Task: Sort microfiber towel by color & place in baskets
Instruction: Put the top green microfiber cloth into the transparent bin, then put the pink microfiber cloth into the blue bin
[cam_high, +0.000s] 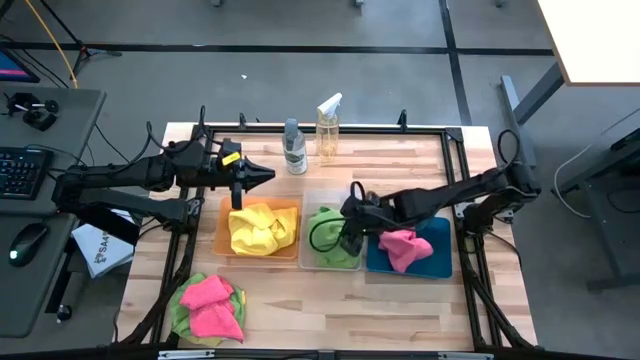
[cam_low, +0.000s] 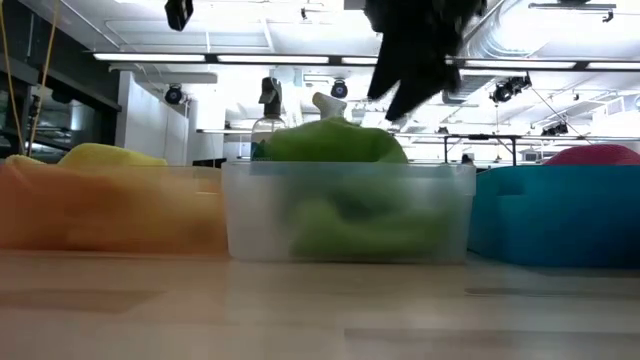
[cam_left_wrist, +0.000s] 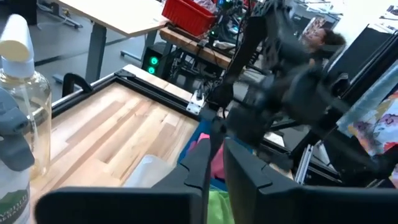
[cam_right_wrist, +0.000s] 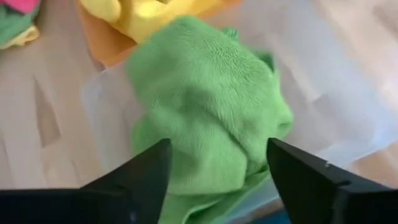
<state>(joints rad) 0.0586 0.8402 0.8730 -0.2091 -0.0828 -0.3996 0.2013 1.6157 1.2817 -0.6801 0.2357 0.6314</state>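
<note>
Three baskets stand in a row: the orange basket (cam_high: 221, 238) holds a yellow towel (cam_high: 257, 228), the clear basket (cam_high: 330, 200) a lime green towel (cam_high: 328, 243), and the blue basket (cam_high: 441, 262) a pink towel (cam_high: 404, 248). More towels, pink over green and yellow, lie in a pile (cam_high: 210, 306) near the table's near left corner. My right gripper (cam_high: 347, 232) hangs open just above the green towel (cam_right_wrist: 208, 112), one finger over each side of it. My left gripper (cam_high: 268, 176) hovers shut over the orange basket's far edge, pointing toward the table's right.
Two spray bottles (cam_high: 295, 148) (cam_high: 328, 128) stand near the table's far edge, behind the baskets. A dark frame rail (cam_high: 330, 128) runs around the tabletop. Bare wood shows in front of the baskets, right of the towel pile.
</note>
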